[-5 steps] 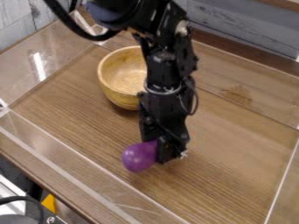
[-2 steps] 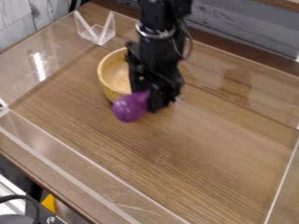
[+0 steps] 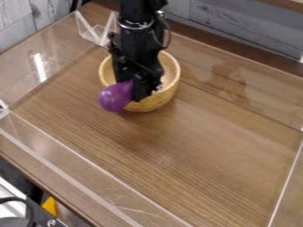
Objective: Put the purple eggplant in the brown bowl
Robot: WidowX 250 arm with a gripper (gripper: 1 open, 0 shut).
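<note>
The purple eggplant (image 3: 113,97) hangs in the air in front of the brown bowl (image 3: 164,87), overlapping the bowl's near-left rim from our angle, with its rounded end pointing down and to the left. We see the gripper (image 3: 133,87) pinching it from above: the black fingers come straight down and close on the upper part of the eggplant, hiding its stem end from us. The glossy purple body sticks out below and to the left of the fingers, clear of the wooden tabletop (image 3: 201,151).

The bowl sits on the far half of the table, a round light-brown wooden piece with a thick rim. The black robot arm (image 3: 138,27) stands directly in front of its hollow, so we can only make out the left and right parts of the rim, some of the inside and the outer wall near the table. We cannot tell whether the eggplant is already over the hollow or just at the rim.

A clear plastic wall (image 3: 35,53) runs around the table's edge, with a bright glare on its left side.
</note>
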